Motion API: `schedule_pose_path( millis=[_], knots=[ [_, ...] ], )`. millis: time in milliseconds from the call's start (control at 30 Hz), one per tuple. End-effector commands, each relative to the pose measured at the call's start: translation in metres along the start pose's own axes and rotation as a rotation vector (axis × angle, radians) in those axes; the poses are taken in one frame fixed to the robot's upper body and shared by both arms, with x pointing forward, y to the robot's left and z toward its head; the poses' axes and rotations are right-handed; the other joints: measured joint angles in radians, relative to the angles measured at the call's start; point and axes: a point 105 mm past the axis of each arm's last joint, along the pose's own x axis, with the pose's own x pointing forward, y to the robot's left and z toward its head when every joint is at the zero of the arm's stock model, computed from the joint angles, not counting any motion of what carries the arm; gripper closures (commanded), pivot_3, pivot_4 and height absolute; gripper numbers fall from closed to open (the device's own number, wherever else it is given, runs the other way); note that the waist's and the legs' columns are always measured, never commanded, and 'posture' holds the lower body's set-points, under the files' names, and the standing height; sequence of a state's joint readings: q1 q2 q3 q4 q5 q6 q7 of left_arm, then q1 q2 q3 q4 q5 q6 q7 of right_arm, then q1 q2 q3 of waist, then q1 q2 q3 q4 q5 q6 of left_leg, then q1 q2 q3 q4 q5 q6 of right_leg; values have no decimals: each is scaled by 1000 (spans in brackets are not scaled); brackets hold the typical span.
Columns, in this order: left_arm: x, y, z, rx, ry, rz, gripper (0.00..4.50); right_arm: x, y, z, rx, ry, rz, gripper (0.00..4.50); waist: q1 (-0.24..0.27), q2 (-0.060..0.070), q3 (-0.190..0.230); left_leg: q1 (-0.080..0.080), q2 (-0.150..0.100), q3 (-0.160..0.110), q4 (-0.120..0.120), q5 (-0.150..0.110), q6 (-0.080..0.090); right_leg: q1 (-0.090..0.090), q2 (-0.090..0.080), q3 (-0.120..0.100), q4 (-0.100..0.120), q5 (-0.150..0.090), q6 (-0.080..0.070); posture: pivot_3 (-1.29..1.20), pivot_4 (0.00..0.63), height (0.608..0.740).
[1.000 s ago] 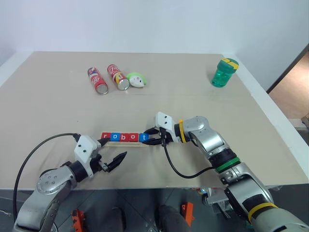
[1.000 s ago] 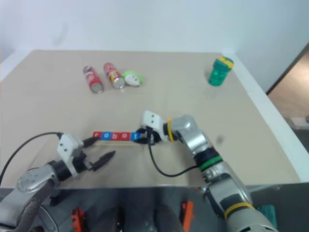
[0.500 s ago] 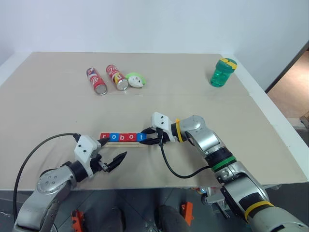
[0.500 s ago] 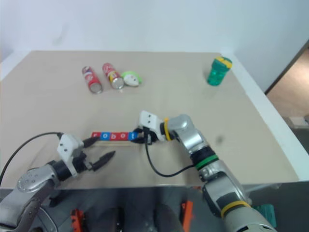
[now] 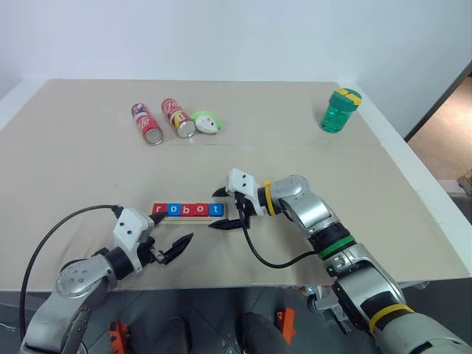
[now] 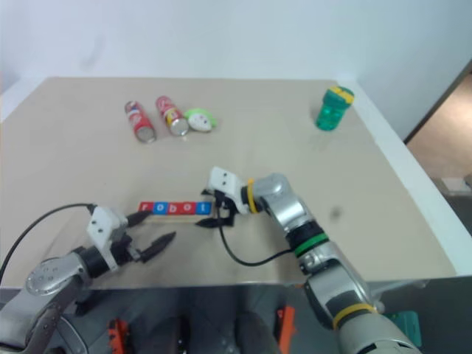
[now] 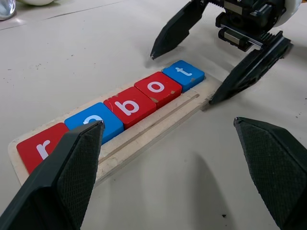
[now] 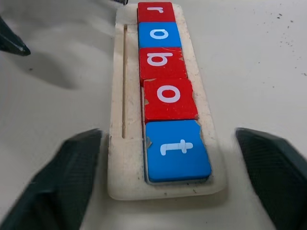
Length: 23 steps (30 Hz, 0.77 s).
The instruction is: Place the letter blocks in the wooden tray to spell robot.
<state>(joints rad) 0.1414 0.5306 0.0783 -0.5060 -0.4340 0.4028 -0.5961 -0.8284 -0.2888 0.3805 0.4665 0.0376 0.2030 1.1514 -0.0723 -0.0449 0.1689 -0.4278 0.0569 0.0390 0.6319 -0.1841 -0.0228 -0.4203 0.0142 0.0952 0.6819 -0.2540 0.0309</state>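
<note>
I see all five letter blocks (image 8: pixel 165 84) lying in a row in the wooden tray (image 8: pixel 120 143), reading r, o, b, o, t: red, blue, red, red, blue. The tray lies flat on the counter (image 5: pixel 310 169), near its front edge. My right hand (image 5: pixel 221 209) sits at the tray's "t" end, released, its fingers spread to either side of that end and gripping nothing. My left hand (image 5: pixel 171 232) hovers just off the "r" end, also released and empty. Well apart, toward the back of the counter, I see two red cans (image 5: pixel 164 122), a green-and-white object (image 5: pixel 207 121) and a green cup (image 5: pixel 341 110).
</note>
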Motion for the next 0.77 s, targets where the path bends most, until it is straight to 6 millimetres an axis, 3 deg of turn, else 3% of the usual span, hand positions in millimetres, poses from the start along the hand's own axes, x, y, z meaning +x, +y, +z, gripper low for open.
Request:
schedule_pose_path(
  millis=[33, 100, 133, 200, 300, 400, 500, 567, 700, 767],
  knots=[
    [-4, 3, 12, 25, -40, 5, 0, -18, -18, 31, 14, -126, -103, 19, 0, 0, 0, 0, 0, 0, 0, 0, 0, 0, 0, 0, 0, 0, 0, 0, 150, 739],
    [-6, 4, 16, 15, -61, -2, 0, -28, -25, 37, 56, -186, -173, 19, 0, 0, 0, -1, 0, 0, 0, 0, 0, -1, 0, 0, 0, 0, 0, 0, 150, 739],
    [-9, 2, 18, -3, -71, -20, 0, -37, -28, 34, 117, -238, -256, 414, 0, 0, 0, -1, 0, 0, 0, 0, 0, -1, 0, 0, 0, 0, 0, 0, 150, 739],
    [-12, -1, 21, -33, -79, -53, 0, -46, -28, 24, 205, -289, -367, 667, 0, -1, -1, -1, 0, -2, 0, 0, -1, 0, 0, -1, 0, -1, -1, 0, 150, 739],
    [-17, -4, 19, -73, -66, -76, 0, -44, -15, 8, 254, -284, -452, 1774, 2, -2, -2, -2, -1, -3, -2, -1, -1, 0, 0, 0, 0, -1, -2, 0, 150, 739],
    [-25, 15, 16, -64, -60, 32, 0, -61, -21, 0, 308, -291, -593, 2786, -1, 1, 0, -3, -3, -2, -2, -1, -2, -3, 0, 2, 0, -2, -2, 0, 150, 739],
    [-42, 53, 14, -13, -38, 201, 0, -102, -32, -7, 318, -288, -689, 2158, -2, 1, 0, -3, -2, 0, -1, -1, -2, -4, 0, 3, 0, 0, 1, 0, 150, 739],
    [-57, 79, 18, 29, -34, 287, 0, -131, -33, -14, 284, -237, -688, 1427, 0, 1, 0, -3, -2, 0, 1, 0, -1, -2, -1, 2, 0, -1, 4, 0, 150, 739],
    [-78, 120, 25, 102, 3, 369, 0, -172, -23, -28, 231, -101, -550, 55, 5, 1, 0, -3, -3, 0, 1, 1, 2, -1, -2, 2, 0, -4, 0, 0, 150, 739],
    [-82, 131, 27, 140, 27, 368, 0, -182, -16, -36, 208, -34, -489, 55, 4, 1, 0, -2, -3, 2, 1, 1, 1, -1, -2, 2, -1, -4, 0, 0, 150, 739]
  ],
)
